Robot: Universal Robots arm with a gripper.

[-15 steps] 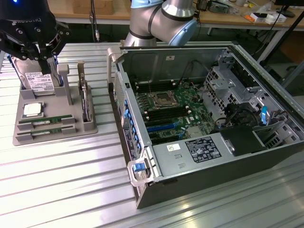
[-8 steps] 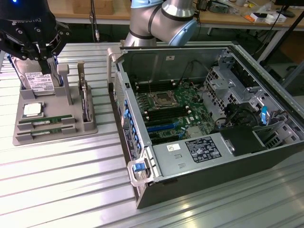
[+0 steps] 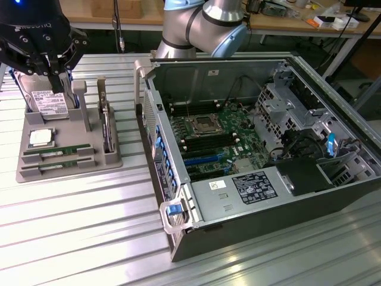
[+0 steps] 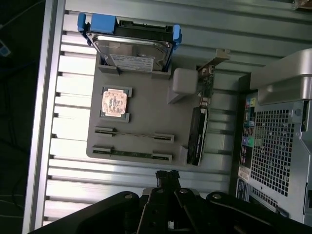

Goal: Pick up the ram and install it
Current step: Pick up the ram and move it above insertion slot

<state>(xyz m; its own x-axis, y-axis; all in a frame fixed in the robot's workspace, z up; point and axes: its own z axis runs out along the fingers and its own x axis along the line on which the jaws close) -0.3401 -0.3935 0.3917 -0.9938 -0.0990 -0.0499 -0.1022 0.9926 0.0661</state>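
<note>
Ram (image 3: 58, 149) (image 4: 134, 134): two green sticks seated on edge in slots of grey tray (image 3: 36, 174) (image 4: 146, 105), side by side, beside cpu (image 3: 41, 137). Claw (image 3: 56, 80) (image 4: 167, 176) raised above tray, seen over drive (image 3: 50, 102) in exterior view, well apart from ram. Fingers pressed together, nothing held or touched. Open case (image 3: 256, 196) placed toward exterior view's right of tray.
</note>
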